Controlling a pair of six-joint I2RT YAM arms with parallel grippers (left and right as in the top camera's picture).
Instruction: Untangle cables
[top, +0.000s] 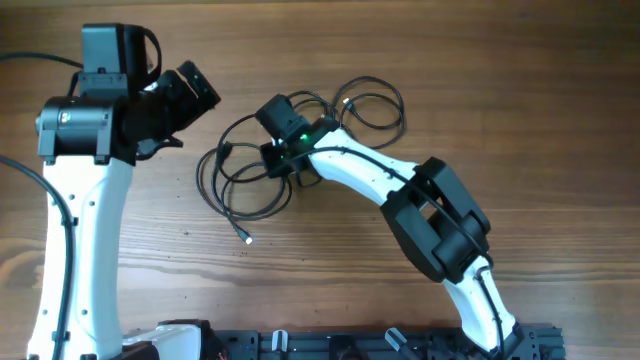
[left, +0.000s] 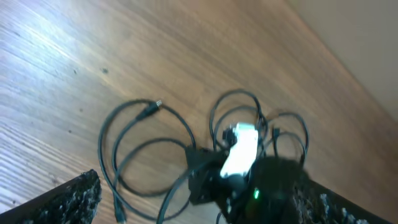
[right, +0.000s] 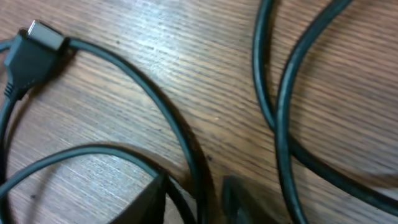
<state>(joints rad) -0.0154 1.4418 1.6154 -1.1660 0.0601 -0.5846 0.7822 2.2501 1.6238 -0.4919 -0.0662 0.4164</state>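
Loosely, the cables (left: 149, 110) sprawled in black loops at mid-table (top: 500, 80). The right tool (right: 196, 199) sat low among them, its narrowed fingers either side of one strand; whether it pinched that strand, I could not tell. The left tool (top: 185, 100) hung released, fingers spread wide, near the loops' left edge.
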